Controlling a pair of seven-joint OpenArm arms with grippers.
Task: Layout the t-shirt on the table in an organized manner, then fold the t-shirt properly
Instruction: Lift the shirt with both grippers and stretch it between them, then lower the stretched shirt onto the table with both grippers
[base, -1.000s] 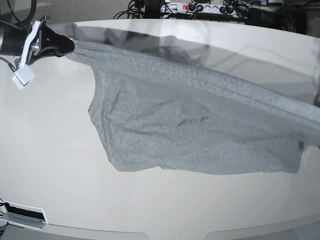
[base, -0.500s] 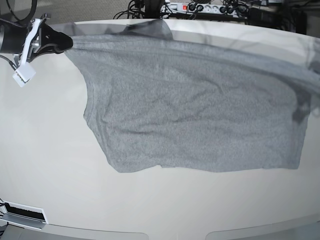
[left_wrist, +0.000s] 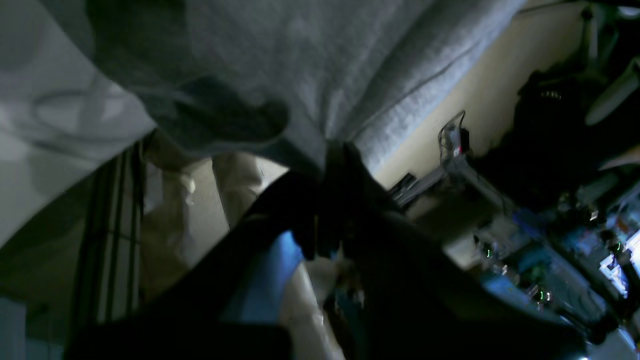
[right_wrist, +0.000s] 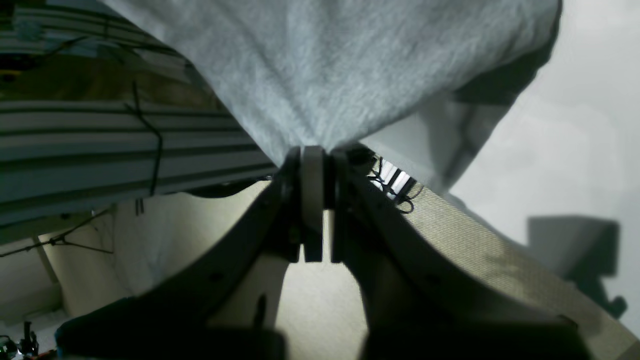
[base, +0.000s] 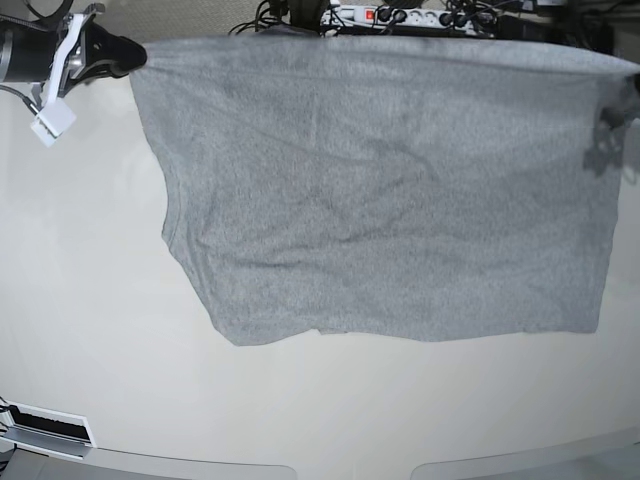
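Where the table ends, cables and a power strip lie.

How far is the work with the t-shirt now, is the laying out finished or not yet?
Not finished. Each claw is shut on a far corner: the right claw and the left claw pinch the t-shirt, stretched wide between them. Its near hem lies on the table; the far edge is held up. Left to do: lay it flat, smooth the wrinkles, then make every fold.

A lab: power strips and tangled cables.
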